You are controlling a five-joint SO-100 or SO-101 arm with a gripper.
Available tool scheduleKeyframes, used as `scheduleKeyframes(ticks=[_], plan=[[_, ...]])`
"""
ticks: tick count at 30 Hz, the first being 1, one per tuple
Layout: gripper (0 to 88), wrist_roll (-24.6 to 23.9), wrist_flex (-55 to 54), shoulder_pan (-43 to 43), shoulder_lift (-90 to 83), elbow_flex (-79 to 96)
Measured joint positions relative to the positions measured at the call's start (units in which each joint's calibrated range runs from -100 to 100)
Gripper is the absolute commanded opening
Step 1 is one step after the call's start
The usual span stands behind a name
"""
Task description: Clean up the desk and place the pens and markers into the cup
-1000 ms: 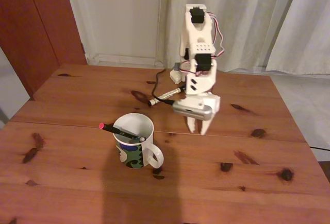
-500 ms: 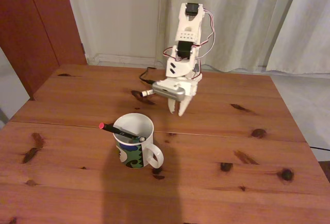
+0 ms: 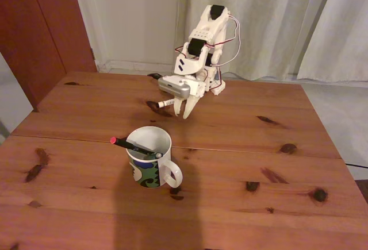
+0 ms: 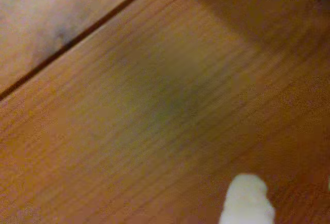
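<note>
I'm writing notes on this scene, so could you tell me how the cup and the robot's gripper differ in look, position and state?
The cup stands on the front desk plank, while the gripper hangs above the rear plank, apart from it. The cup bears a blue-and-green band; the gripper is plain white. The cup holds a black pen with a red end; the gripper holds nothing. Both are mainly white.

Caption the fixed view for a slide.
White arm's gripper hangs above the desk behind a patterned mug holding pens.
</note>
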Motion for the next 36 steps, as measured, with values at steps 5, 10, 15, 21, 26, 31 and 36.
scheduleKeyframes(ticks=[5, 10, 15, 21, 26, 31, 36], plan=[[12.3, 1.22, 0.08, 3.45, -5.00, 1.87], [12.3, 1.42, 0.08, 6.60, -8.05, 3.74], [12.3, 1.42, 1.74, 8.95, -9.49, 5.35], [12.3, 2.15, 14.77, 11.37, -13.22, 3.65], [12.3, 2.93, 26.30, 12.47, -16.44, -1.19], [12.3, 3.08, 32.52, 13.49, -18.31, -3.06], [12.3, 3.08, 33.26, 13.71, -18.56, -3.14]])
